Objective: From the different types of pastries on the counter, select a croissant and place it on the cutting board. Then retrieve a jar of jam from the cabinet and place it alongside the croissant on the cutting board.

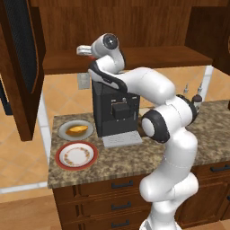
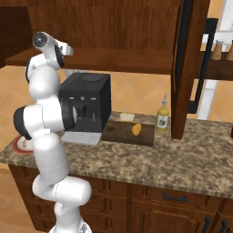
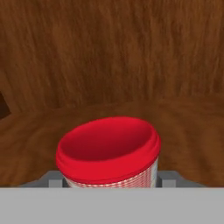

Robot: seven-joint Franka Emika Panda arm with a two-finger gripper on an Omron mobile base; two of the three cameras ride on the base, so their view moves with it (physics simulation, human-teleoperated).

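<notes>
A jam jar [image 3: 109, 153] with a red lid and a red-checked label sits between my gripper's [image 3: 111, 179] fingers, whose grey tips press against both its sides. The hand is raised at the open cabinet shelf [image 1: 157, 58], above the coffee machine, and the gripper [image 1: 82, 50] points into the cabinet. A sliver of red shows just beneath it. On the right part of the counter, a golden croissant [image 2: 136, 129] lies on the dark cutting board [image 2: 119, 132]. The jar's base is hidden.
A black coffee machine [image 1: 112, 108] stands under the shelf. Left of it are a grey plate [image 1: 65, 132] bearing a pastry [image 1: 77, 130] and a red-rimmed plate [image 1: 77, 155]. A yellow bottle [image 2: 162, 119] stands beside the board. An open cabinet door [image 2: 186, 68] hangs over the counter.
</notes>
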